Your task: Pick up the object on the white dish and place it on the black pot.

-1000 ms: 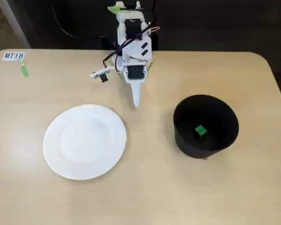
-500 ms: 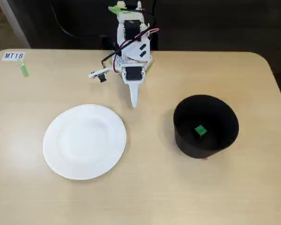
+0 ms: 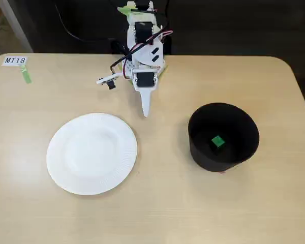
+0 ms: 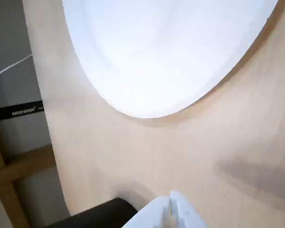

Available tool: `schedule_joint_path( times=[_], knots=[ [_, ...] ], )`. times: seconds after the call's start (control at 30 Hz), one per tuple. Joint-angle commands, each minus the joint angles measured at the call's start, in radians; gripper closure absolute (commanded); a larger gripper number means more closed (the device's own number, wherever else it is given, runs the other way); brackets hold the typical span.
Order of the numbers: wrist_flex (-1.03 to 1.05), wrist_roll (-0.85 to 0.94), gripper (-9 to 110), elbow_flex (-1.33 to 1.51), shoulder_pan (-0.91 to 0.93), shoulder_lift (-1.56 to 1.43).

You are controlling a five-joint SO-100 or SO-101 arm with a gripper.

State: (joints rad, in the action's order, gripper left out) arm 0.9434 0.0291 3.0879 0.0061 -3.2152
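Closed and empty, the gripper (image 3: 146,113) points down the table from the arm at the far edge, its white tip hanging just beyond the plate's upper right rim; in the wrist view the two fingers (image 4: 171,211) meet with only a thin seam between them.

The table (image 3: 157,203) is pale wood-grain laminate with rounded corners, dark floor behind it. The plate (image 3: 91,153) is white paper, round, with a ribbed rim, lying flat at left of centre. The pot (image 3: 223,136) is matte black, round and straight-walled, well apart to the right. The cube (image 3: 217,141), tiny and green, lies on the pot's floor. A white label (image 3: 14,60) and a green tape strip (image 3: 26,75) sit at the far left corner. Bare tabletop lies between plate and pot and along the near edge.
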Motion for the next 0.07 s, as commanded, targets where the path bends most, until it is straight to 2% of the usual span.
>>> schedule_joint_path(
  times=[0.0, 0.03],
  knots=[
    [-0.014, -0.008, 101, 0.018, 0.008, -0.115],
    [-0.014, -0.008, 101, 0.018, 0.008, -0.115]
  ],
)
